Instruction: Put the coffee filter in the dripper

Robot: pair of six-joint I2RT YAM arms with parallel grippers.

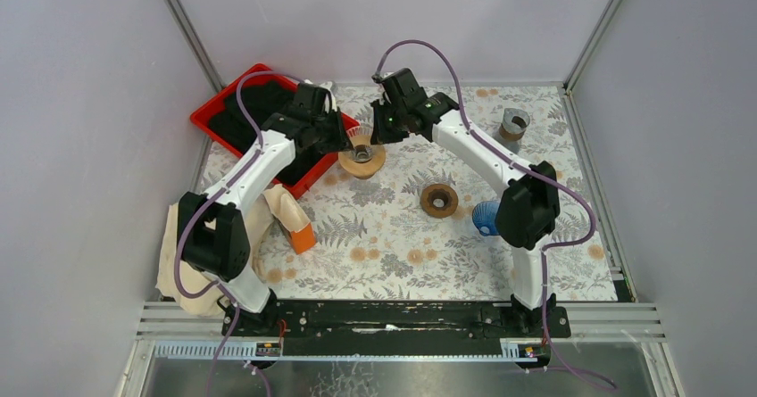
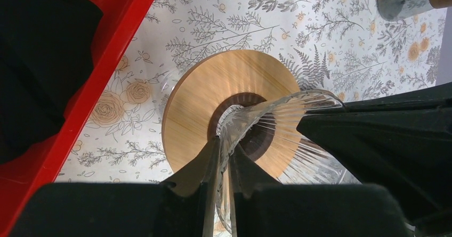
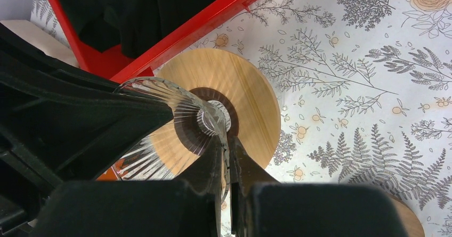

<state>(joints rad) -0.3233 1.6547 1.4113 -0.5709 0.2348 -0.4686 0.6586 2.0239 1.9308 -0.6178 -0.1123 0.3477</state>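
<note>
Tabletop (image 1: 393, 236): covered in a floral and fern print, with two arms reaching over it from the near edge. Clear cone (image 2: 277, 114): ribbed, at the far centre, its narrow end seated in the dark centre of a round wooden disc (image 2: 213, 88); whether the disc rests on the tabletop or is raised cannot be told. Left gripper (image 2: 224, 152): placed on the left side of the clear cone, jaws clenched on its rim, one finger inside the wall and one outside. Right gripper (image 3: 226, 152): placed on the right side of the clear cone, jaws likewise clenched on its wall, facing the left gripper across the cone. Red tray (image 2: 98, 61): set at the far left, just beside the wooden disc, with a black cloth (image 2: 37, 61) held inside it. Brown ring (image 1: 439, 200): laid flat near the middle, apart from the clear cone. Blue pleated cone (image 1: 485, 217): laid to the right of the ring, partly hidden by the right arm; whether it is the coffee filter cannot be told. Grey vessel (image 1: 513, 124): stood at the far right, banded in brown. Orange object (image 1: 303, 236): laid at the near left, beside a beige cloth (image 1: 183, 268) draped over the left edge.
</note>
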